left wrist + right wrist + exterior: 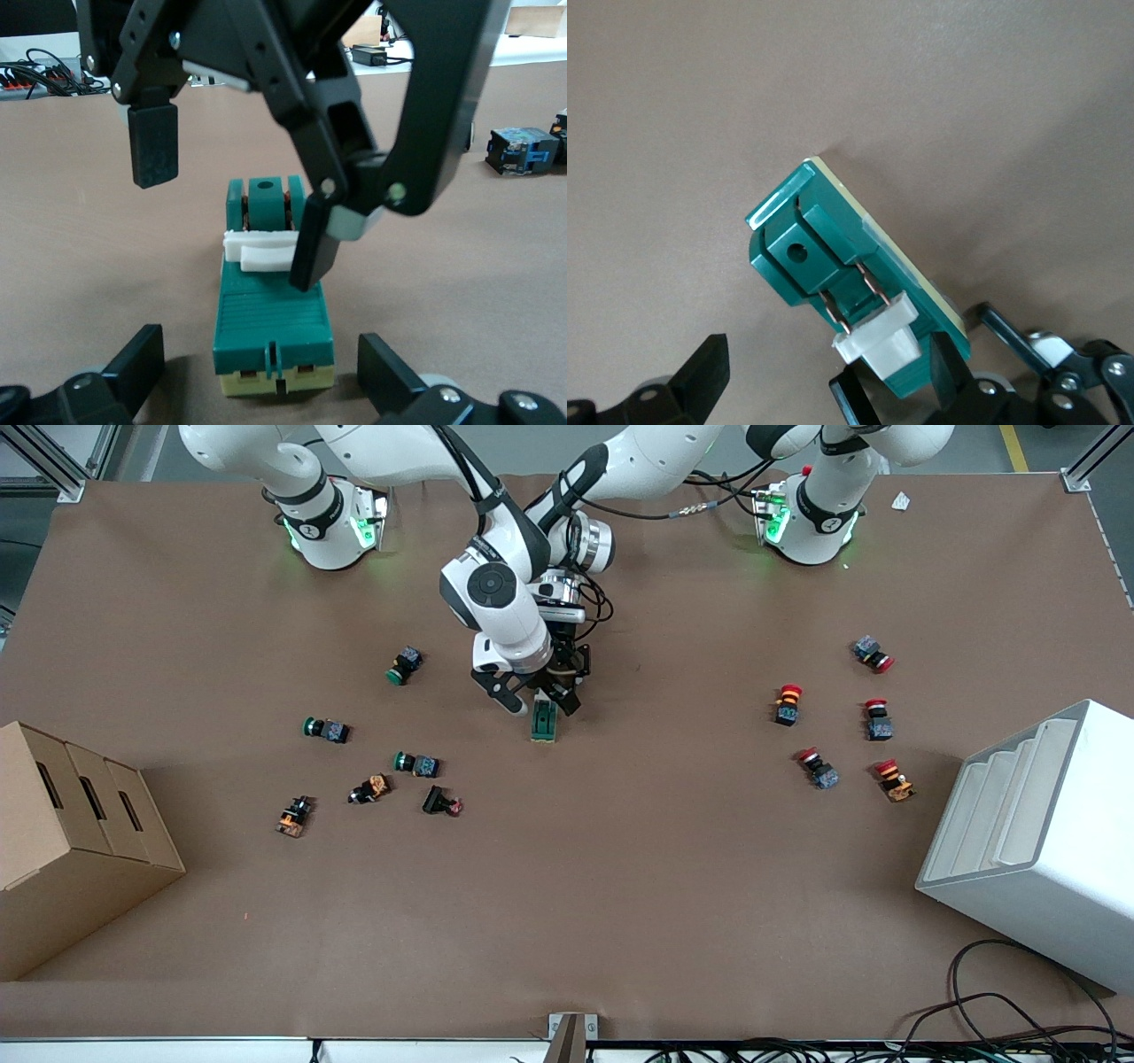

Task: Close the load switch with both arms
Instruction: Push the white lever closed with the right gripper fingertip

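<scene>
Two white jointed arms point(496, 593) are wearing black joint bands and trailing black cables, their round bases point(332, 531) are glowing green (lit at the sides), and their black two-finger grippers point(532, 701) are showing silver rivets along linked bars.

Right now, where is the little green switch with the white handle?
In the front view the load switch lies on the table near its middle, under both grippers, right gripper and left gripper. The nearest green push button is toward the right arm's end.
</scene>
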Controlling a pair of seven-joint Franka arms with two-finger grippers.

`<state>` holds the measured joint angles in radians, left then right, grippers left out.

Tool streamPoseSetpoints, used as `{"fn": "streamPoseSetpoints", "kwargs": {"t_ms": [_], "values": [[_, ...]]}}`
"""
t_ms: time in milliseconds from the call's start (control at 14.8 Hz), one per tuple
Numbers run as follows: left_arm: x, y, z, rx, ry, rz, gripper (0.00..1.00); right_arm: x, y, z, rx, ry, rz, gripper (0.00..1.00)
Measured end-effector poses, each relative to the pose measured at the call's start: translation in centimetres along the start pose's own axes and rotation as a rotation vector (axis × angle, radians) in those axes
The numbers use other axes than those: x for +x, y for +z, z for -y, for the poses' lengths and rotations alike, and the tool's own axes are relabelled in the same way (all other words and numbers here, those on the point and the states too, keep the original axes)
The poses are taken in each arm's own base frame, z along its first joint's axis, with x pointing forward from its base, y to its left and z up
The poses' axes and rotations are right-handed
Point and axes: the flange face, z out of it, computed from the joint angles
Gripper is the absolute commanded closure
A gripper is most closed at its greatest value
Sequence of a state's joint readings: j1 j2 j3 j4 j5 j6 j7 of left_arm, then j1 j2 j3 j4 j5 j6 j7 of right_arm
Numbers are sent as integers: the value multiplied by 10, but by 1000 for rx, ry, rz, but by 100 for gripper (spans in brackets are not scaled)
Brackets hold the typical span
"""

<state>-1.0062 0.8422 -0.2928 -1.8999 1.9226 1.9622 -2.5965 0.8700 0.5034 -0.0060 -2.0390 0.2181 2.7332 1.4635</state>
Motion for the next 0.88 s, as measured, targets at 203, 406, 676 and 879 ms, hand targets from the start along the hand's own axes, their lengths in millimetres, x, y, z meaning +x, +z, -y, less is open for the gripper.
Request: {"fn": "streamPoseSetpoints", "kwargs": {"t_ms": [203, 406, 676, 879], "values": [[0, 0, 0, 0, 0, 0, 1, -1, 5, -1, -2, 3, -1, 0], [0, 0, 0, 0, 0, 0, 1, -2, 6, 1, 1, 4, -1, 0], [0, 0, 0, 0, 0, 0, 1, -2, 5, 5, 1, 11, 0, 0], [0, 0, 0, 0, 0, 0, 1, 2, 2, 9, -12, 29, 6, 0]]}}
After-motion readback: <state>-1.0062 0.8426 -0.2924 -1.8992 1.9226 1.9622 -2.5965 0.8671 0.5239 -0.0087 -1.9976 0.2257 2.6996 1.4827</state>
